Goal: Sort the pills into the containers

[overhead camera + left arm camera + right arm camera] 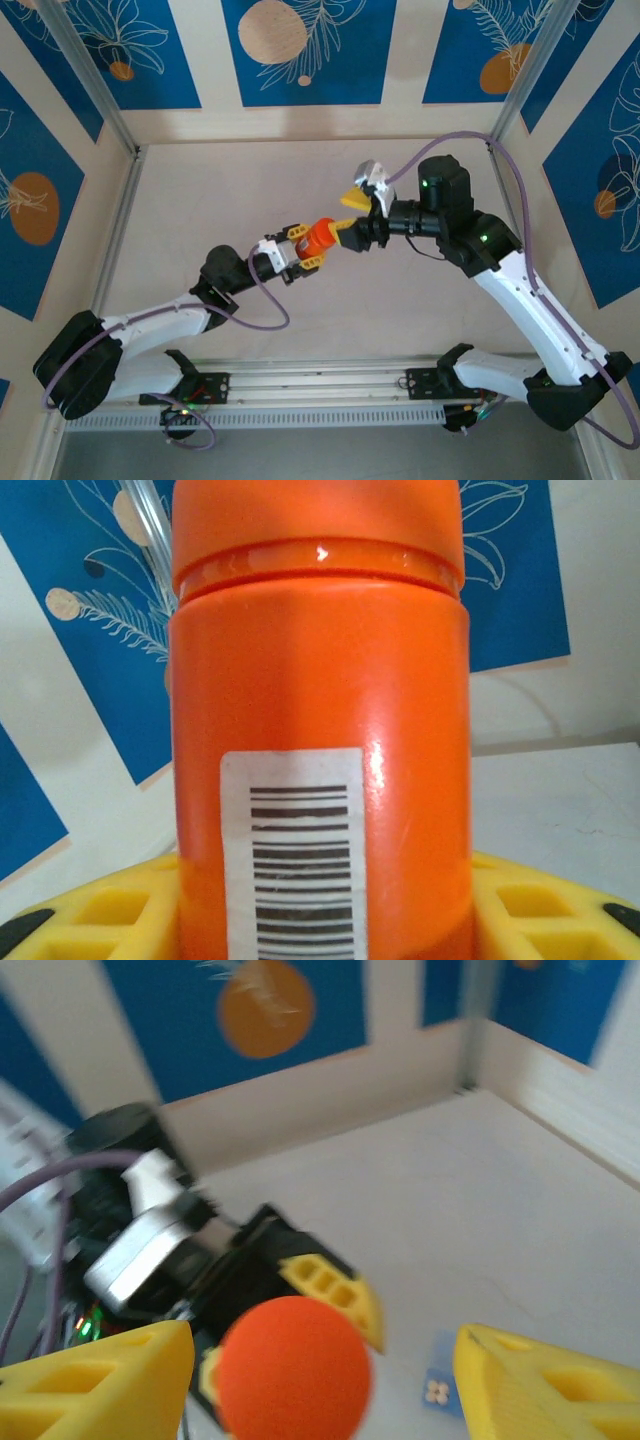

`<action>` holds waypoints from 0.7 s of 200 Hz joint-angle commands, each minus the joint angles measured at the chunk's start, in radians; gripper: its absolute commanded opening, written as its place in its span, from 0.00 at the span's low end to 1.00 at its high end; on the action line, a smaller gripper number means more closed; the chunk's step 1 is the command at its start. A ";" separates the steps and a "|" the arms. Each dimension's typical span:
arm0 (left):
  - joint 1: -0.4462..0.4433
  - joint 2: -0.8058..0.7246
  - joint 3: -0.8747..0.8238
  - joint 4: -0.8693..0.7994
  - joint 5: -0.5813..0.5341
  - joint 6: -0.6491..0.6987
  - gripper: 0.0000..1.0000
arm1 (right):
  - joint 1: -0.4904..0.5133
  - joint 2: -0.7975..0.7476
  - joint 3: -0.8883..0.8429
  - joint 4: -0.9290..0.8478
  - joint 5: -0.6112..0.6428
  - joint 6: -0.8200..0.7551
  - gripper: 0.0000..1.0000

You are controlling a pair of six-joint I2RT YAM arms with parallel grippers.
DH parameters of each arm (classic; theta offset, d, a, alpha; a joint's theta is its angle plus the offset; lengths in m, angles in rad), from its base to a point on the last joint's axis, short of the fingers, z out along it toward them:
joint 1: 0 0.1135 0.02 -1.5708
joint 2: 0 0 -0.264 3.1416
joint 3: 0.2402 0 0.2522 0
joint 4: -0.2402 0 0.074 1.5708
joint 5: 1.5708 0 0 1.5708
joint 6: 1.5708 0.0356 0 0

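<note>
Left gripper (305, 248): jaws clamped on orange bottle (325, 237), held sideways in air above middle of worktop (190, 190), barcode label toward wrist camera. Right gripper (325, 1345): jaws apart, short of bottle's cap end, not yet around it. Pill box (437, 1390): blue part with white specks, blurred, on worktop beneath grippers.

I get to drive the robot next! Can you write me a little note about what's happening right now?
Left end effector: shut on the orange bottle, held up with its top toward the right arm.
Right end effector: open, not yet around the cap, not gripping it.
Small blue piece on the table below, too blurred to name.
Done: bottle picked up and held out.
Left: the cap is still on. Take it off, then do all the sorting.
</note>
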 commanded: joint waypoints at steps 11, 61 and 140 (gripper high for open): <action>0.006 -0.016 0.004 0.052 0.077 -0.038 0.00 | -0.008 0.011 -0.028 -0.072 -0.261 -0.374 0.70; 0.006 -0.022 0.010 0.021 0.119 -0.035 0.00 | -0.004 0.080 -0.002 -0.099 -0.249 -0.500 0.70; 0.006 -0.002 0.013 0.043 0.130 -0.041 0.00 | -0.002 0.110 -0.024 -0.119 -0.219 -0.515 0.42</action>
